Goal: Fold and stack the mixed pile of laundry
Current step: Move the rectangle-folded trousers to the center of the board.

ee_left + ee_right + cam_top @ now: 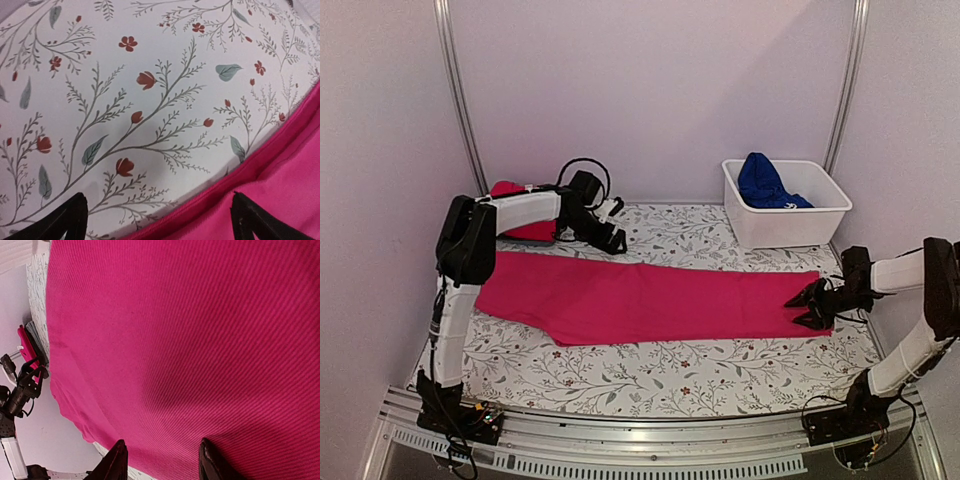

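Two grippers, both with jaws spread, at a pink garment [640,300] laid flat.
Top view: the pink garment lies lengthwise across the floral cloth [670,375]. The left gripper [612,238] hangs just past its far edge, beside a red tee [530,232] at the back left. The right gripper [808,305] sits at its right end. A blue garment [760,180] is heaped in the white tub [790,218] at the back right. Left wrist view: the fingertips [70,222] stand far apart over floral cloth, with the pink hem running across the lower right corner and nothing between them. Right wrist view: the fingertips [117,465] are parted above smooth pink fabric that fills most of the view.
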Action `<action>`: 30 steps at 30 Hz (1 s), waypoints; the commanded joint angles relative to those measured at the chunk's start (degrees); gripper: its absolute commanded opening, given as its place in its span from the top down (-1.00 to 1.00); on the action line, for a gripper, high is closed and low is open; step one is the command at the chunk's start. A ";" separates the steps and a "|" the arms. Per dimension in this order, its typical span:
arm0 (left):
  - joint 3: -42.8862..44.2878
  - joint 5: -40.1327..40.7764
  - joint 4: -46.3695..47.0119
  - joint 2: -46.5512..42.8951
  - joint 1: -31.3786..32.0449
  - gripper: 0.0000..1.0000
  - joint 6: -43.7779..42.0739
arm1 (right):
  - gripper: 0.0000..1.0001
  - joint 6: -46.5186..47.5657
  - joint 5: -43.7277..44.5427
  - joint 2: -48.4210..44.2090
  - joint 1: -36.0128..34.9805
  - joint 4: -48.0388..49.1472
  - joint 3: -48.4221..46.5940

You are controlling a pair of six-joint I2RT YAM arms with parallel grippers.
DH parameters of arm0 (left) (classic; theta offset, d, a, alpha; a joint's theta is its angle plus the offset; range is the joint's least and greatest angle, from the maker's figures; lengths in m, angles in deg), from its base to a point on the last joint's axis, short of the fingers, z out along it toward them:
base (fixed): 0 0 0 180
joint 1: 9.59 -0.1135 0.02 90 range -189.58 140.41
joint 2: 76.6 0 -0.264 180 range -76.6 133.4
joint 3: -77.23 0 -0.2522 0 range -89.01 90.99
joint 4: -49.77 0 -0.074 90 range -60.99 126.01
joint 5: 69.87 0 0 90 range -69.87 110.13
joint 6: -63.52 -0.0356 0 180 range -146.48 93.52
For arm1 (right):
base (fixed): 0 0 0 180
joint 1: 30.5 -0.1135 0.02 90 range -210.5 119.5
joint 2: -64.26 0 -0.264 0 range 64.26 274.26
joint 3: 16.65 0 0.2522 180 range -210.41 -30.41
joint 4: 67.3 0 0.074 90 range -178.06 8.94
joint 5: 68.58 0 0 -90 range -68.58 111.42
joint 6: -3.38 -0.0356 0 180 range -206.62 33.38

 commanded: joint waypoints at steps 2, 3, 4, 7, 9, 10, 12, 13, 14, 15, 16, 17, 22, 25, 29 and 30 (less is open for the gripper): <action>-12.24 8.23 14.02 -24.28 -2.18 -0.99 9.62 | 0.04 -0.34 10.49 3.03 9.05 -1.73 3.44; -15.95 9.88 14.23 -28.30 -2.46 -0.99 11.37 | 0.04 0.39 10.89 2.34 11.18 -2.12 3.60; -18.51 11.38 13.52 -30.91 -2.93 -0.99 13.32 | 0.03 1.06 11.11 1.99 12.91 -2.44 3.52; -24.23 6.73 8.46 -35.54 -5.69 -0.99 15.67 | 0.03 4.10 9.54 1.42 15.02 -2.91 1.37; -29.68 -3.37 7.52 -37.67 -7.99 -0.99 16.68 | 0.04 6.67 6.00 1.80 15.04 -3.89 -1.41; -32.12 -5.74 7.64 -38.43 -8.28 -0.99 17.32 | 0.04 7.85 4.43 1.81 15.05 -4.41 -2.71; -36.27 -9.43 8.19 -39.34 -8.12 -0.99 18.65 | 0.02 10.56 1.51 0.09 15.09 -5.93 -5.48; -37.92 -11.28 9.11 -39.69 -7.94 -0.99 19.09 | 0.00 11.36 2.59 -1.27 15.04 -7.66 -6.94; -39.08 -11.96 9.76 -39.93 -7.45 -0.99 19.40 | -0.05 12.24 4.72 -4.13 15.05 -9.33 -8.51; -39.85 -11.75 10.44 -40.14 -7.07 -0.99 19.79 | -0.11 13.02 7.18 -6.76 15.04 -10.86 -9.75; -40.43 -12.10 11.07 -40.30 -6.74 -0.99 19.88 | -0.16 13.36 9.99 -8.72 15.04 -12.10 -10.94; -40.84 -12.60 11.72 -40.36 -6.48 -0.99 19.94 | -0.25 13.96 13.23 -11.45 15.05 -13.36 -11.95; -39.19 -13.42 12.65 -38.53 -6.06 -0.99 19.52 | -0.37 18.04 23.49 -10.14 15.04 -18.16 -15.15; -37.18 -13.18 11.33 -36.97 -5.98 -0.99 18.39 | -0.32 19.47 26.17 -5.66 15.05 -18.29 -16.01; -36.03 -12.50 10.73 -36.22 -6.00 -0.99 17.39 | -0.30 21.40 28.76 -0.79 15.09 -17.50 -16.56; -35.95 -12.41 10.66 -36.21 -6.06 -0.99 17.20 | -0.30 21.87 28.54 0.09 15.04 -17.37 -16.71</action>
